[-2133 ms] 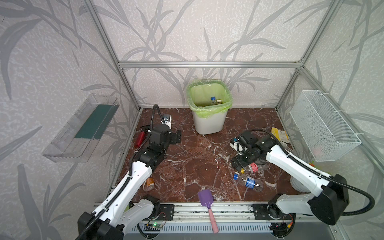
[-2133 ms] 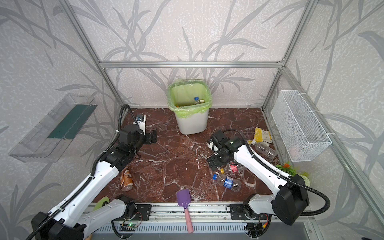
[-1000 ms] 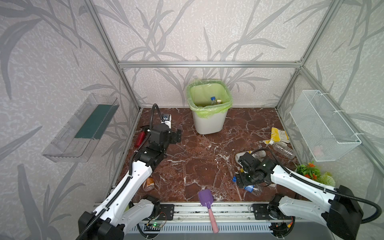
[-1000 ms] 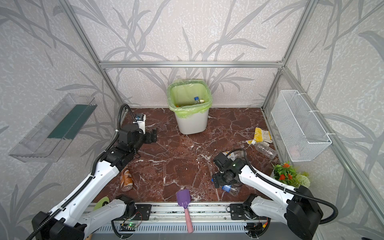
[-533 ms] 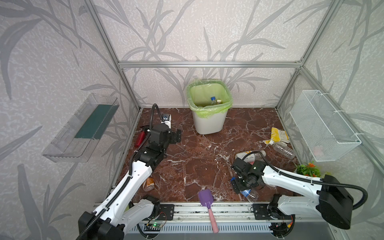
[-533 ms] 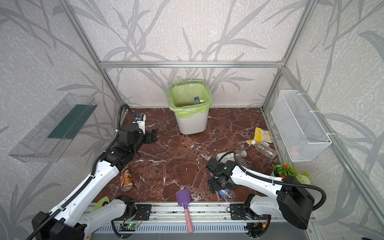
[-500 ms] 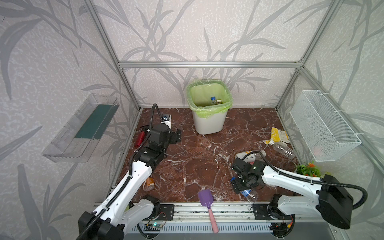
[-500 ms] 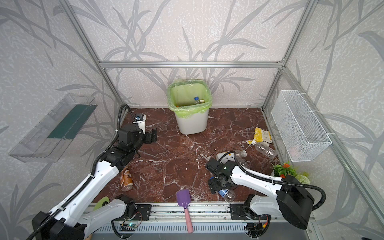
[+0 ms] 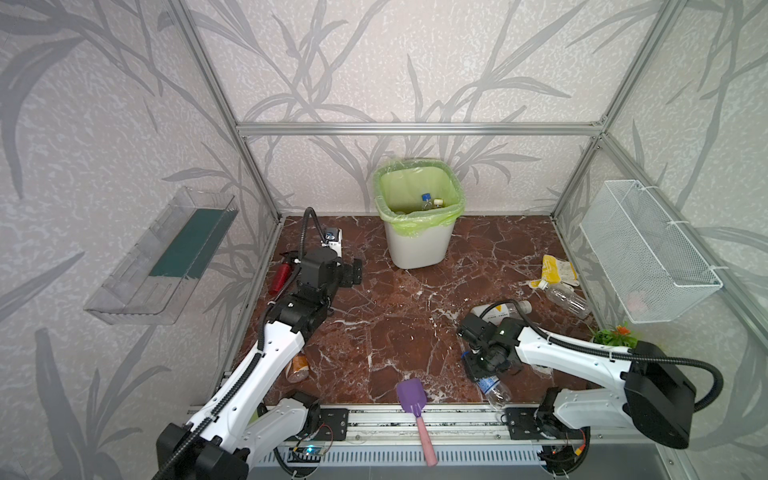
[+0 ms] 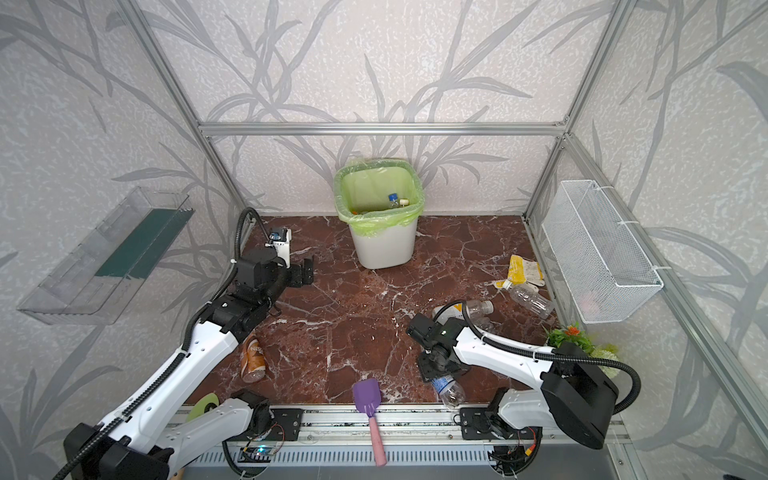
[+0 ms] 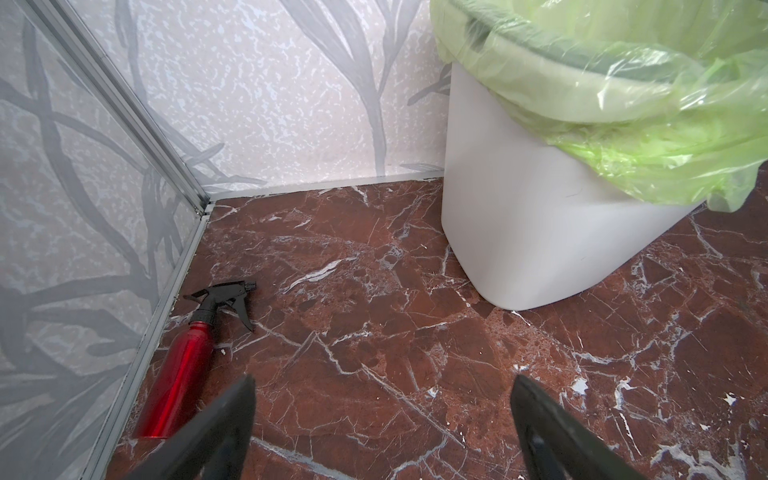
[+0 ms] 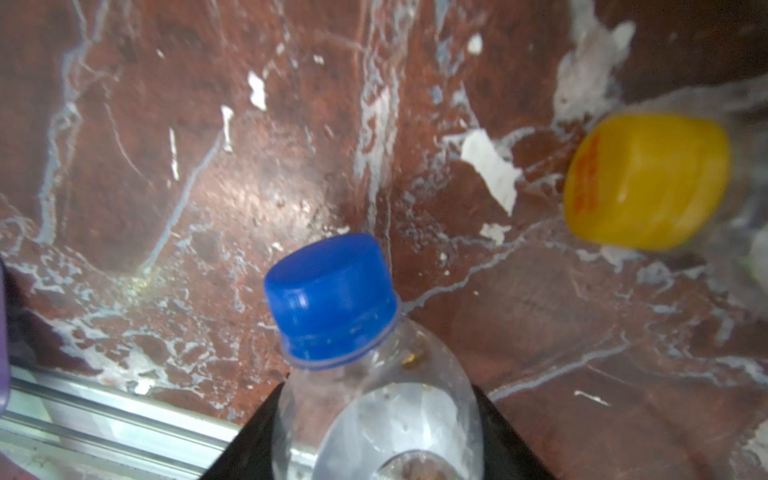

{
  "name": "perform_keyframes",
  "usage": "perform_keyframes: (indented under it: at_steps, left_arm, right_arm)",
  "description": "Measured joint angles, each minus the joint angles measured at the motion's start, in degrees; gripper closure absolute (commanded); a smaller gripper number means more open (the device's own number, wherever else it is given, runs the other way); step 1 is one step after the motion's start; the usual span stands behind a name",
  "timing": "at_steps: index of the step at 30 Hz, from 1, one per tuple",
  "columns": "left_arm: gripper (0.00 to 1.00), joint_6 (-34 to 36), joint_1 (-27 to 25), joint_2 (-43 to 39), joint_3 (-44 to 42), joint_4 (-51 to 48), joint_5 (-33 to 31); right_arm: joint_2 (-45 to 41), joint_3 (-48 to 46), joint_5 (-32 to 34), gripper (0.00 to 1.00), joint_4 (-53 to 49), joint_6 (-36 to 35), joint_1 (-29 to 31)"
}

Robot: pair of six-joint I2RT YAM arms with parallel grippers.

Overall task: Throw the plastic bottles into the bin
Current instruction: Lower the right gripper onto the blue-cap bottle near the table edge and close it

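Note:
My right gripper is low near the front rail. In the right wrist view its jaws press both sides of a clear plastic bottle with a blue cap. A yellow-capped bottle lies beside it. A clear bottle pokes out from under this gripper; I cannot tell whether it is the held one. Other bottles lie behind the arm, by the right wall and under the left arm. The bin holds a few. My left gripper hovers open and empty left of the bin.
A red spray bottle lies along the left wall. A yellow pouch is at the right. A purple scoop overhangs the front rail. A wire basket and a clear tray hang on the side walls. A plant stands at the right.
My right gripper has swung toward the front rail, come down over the blue-capped bottle and closed its jaws onto it. The left arm has not moved.

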Motion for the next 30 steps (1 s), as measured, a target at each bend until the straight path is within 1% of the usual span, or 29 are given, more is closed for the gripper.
perform_keyframes:
  at_steps: [4, 9, 10, 14, 15, 17, 19, 30]
  left_arm:
    - [0.05, 0.0, 0.0, 0.0, 0.0, 0.0, 0.0]
    - [0.05, 0.0, 0.3, -0.4, 0.0, 0.0, -0.1]
    - [0.05, 0.0, 0.3, -0.4, 0.0, 0.0, -0.1]
    - [0.05, 0.0, 0.6, -0.6, 0.0, 0.0, -0.1]
    - [0.05, 0.0, 0.6, -0.6, 0.0, 0.0, -0.1]
    - [0.05, 0.0, 0.8, -0.6, 0.0, 0.0, 0.0]
    - [0.05, 0.0, 0.9, -0.6, 0.0, 0.0, 0.0]
    - [0.06, -3.0, 1.3, 2.7, 0.0, 0.0, 3.1]
  right_arm:
    - [6.6, 6.7, 0.0, 0.46, 1.9, -2.8, 0.1]
    - [18.5, 17.7, -0.7, 0.48, 5.8, -6.3, 0.1]
    - [20.7, 19.5, -0.8, 0.46, 6.1, -6.8, 0.1]
    - [27.3, 26.8, -1.0, 0.24, 7.2, -8.5, 0.1]
    - [28.4, 27.9, -0.9, 0.21, 7.6, -9.1, 0.1]
    - [29.8, 28.9, -0.9, 0.19, 8.3, -9.9, 0.1]
    - [30.3, 28.8, -0.9, 0.18, 8.3, -10.6, 0.0]
    - [28.6, 24.7, 0.2, 0.20, 8.4, -12.8, -0.2]
